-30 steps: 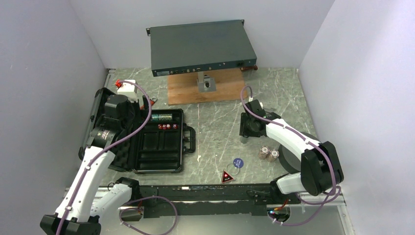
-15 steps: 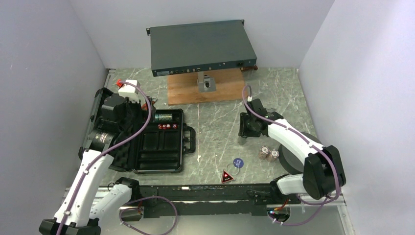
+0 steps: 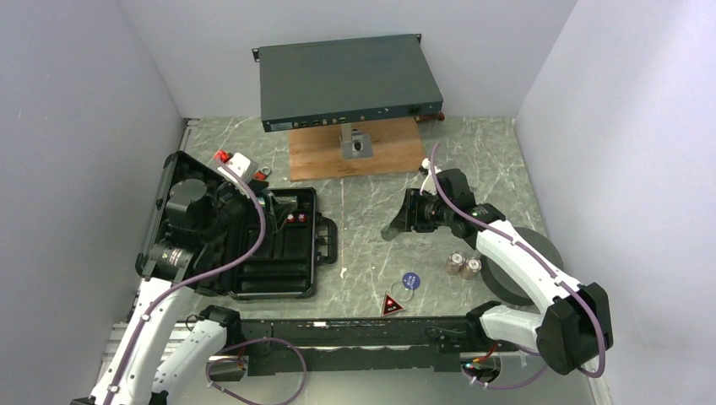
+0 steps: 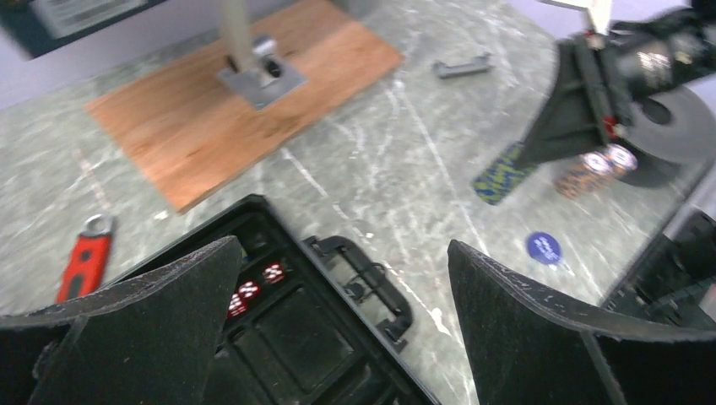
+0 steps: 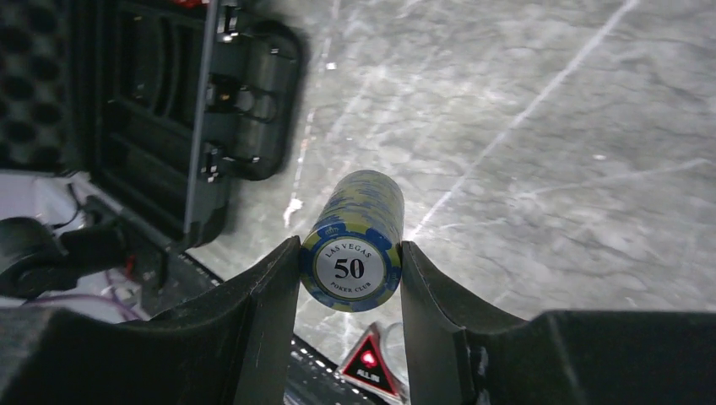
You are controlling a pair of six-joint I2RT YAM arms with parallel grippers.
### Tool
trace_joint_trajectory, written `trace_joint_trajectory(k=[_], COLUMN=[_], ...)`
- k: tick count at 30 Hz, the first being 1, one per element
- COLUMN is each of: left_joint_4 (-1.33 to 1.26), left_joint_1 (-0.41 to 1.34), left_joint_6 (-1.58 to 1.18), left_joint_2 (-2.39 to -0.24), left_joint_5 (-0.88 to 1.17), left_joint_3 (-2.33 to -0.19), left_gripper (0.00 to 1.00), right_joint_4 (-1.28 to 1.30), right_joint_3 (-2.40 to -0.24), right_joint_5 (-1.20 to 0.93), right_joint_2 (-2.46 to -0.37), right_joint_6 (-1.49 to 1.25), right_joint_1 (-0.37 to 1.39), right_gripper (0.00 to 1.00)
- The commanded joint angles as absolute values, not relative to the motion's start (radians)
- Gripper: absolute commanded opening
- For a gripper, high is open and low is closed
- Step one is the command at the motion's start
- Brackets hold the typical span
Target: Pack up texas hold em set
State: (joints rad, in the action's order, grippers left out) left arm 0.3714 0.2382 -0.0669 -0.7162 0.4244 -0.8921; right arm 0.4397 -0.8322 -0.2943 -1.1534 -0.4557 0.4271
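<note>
At the centre of the right wrist view, the right hand (image 5: pixel 348 247) grips a blue-and-yellow chip stack (image 5: pixel 353 253) by its sides, evidently to carry it to the open black case (image 3: pixel 283 253) at left of the top view, above which the left hand (image 4: pixel 342 246) hangs spread and empty.

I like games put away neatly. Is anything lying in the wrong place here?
Yes. Two short chip stacks, the blue disc and the red triangle marker sit loose on the table, outside the open black case. The right gripper holds a blue-yellow chip stack above the table.
</note>
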Motion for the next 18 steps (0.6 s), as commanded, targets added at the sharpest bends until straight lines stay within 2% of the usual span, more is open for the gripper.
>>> trace_joint_trajectory(k=[1,6,18], left_joint_4=[0.286,0.318,0.376], left_joint_1=[0.274,0.345,0.537], left_joint_6=[-0.015,0.054,0.115], left_joint_2=[-0.692,-0.739,-0.831], left_joint_5=[0.664,0.713,0.650], left_joint_3=[-0.871,-0.881,-0.900], left_gripper=[1.00,0.95,0.87], right_joint_4=[0.252,0.184,0.055], right_joint_3=[-0.838,-0.823,-0.807], right_joint_5=[-0.516,-0.615,-0.741], right_joint_2=[-1.124,-1.110,-1.083], right_joint_6=[-0.470,-0.483,-0.508], right_joint_1=[0.431,0.434,0.510], right_gripper=[0.00,0.00,0.00])
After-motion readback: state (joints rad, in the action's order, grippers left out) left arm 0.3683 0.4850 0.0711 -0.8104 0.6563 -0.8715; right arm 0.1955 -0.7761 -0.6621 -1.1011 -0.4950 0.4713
